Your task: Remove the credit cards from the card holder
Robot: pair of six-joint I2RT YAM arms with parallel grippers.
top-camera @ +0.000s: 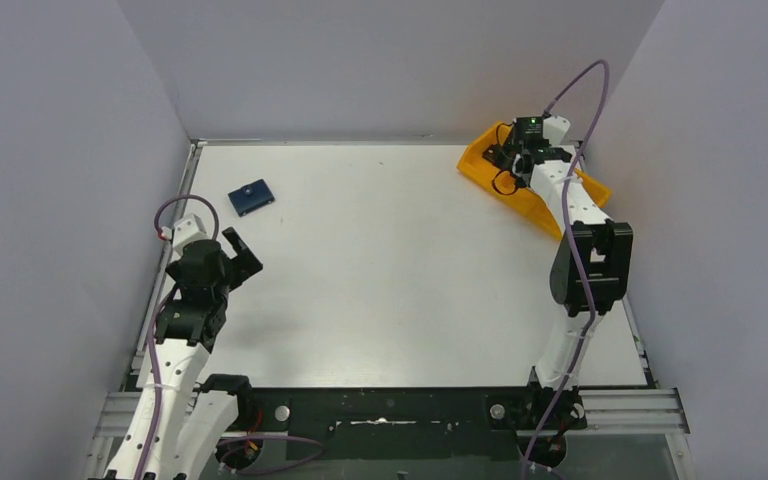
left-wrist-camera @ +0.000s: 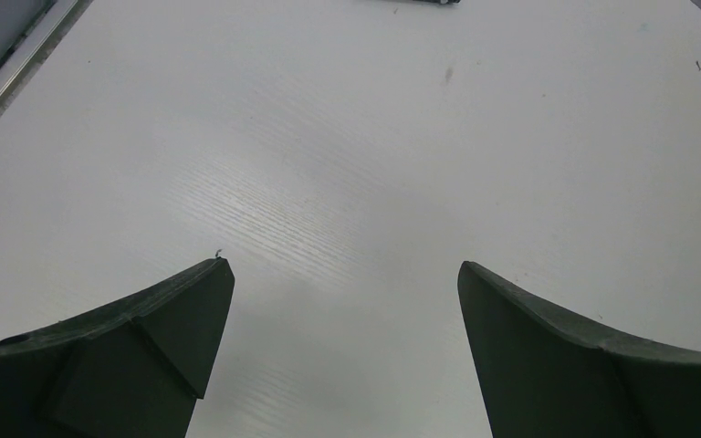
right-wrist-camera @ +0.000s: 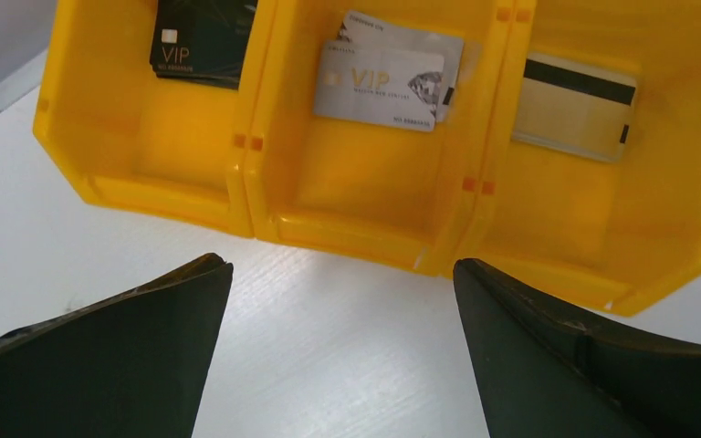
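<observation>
The card holder (top-camera: 251,197) is a small navy-blue wallet lying closed on the white table at the far left. A dark sliver at the top edge of the left wrist view (left-wrist-camera: 417,3) may be its edge. My left gripper (top-camera: 245,252) is open and empty above bare table, short of the holder (left-wrist-camera: 345,269). A silver-grey credit card (right-wrist-camera: 385,78) lies on another in the middle compartment of the orange tray (right-wrist-camera: 365,196), and a gold-tan card with a dark stripe (right-wrist-camera: 573,105) lies in the right one. My right gripper (top-camera: 498,168) is open and empty just before the tray (right-wrist-camera: 342,269).
A black VIP card (right-wrist-camera: 199,41) lies in the tray's left compartment. The tray (top-camera: 532,203) stands at the far right corner of the table. Grey walls enclose the table on three sides. A metal rail (left-wrist-camera: 14,68) runs along the left edge.
</observation>
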